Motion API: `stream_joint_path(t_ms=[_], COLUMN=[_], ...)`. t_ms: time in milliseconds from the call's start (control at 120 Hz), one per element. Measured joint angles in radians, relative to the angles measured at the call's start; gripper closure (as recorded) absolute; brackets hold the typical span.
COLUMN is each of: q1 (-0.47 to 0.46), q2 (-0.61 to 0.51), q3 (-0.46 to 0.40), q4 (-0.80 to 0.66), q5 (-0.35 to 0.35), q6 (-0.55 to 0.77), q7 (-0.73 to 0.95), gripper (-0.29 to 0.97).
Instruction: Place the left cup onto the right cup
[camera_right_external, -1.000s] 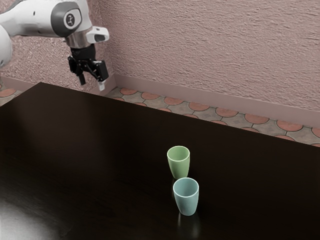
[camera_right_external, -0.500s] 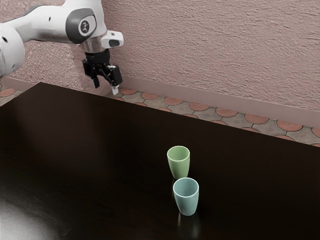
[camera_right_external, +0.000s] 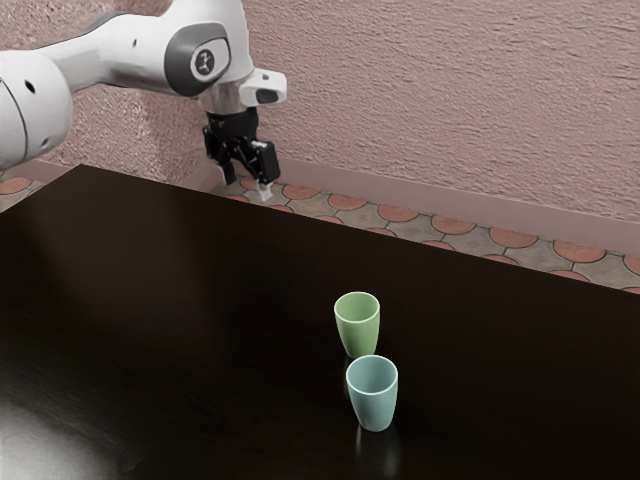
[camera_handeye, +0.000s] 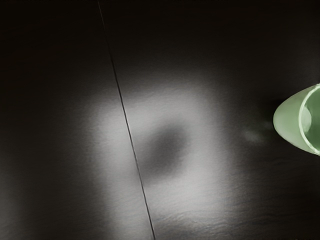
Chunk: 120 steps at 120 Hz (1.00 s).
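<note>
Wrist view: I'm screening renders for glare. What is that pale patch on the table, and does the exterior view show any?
Wrist view: a broad soft sheen on the dark table, darker blot at its middle, perhaps a shadow; exterior view: a faint reflection below the blue cup, dim gloss at that view's lower left.
</note>
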Motion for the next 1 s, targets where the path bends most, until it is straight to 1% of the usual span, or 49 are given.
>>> stream_joint_path(t_ms=[183, 667, 1000], q1=[-0.029, -0.122, -0.158], q2=[-0.021, -0.042, -0.042], q3=[0.0, 0.0, 0.0], q4=[-0.035, -0.132, -0.155], q5=[0.0, 0.001, -0.004], q6=[0.003, 0.071, 0.09], q7=[-0.001, -0.007, -0.093], gripper=[0.02, 0.02, 0.02])
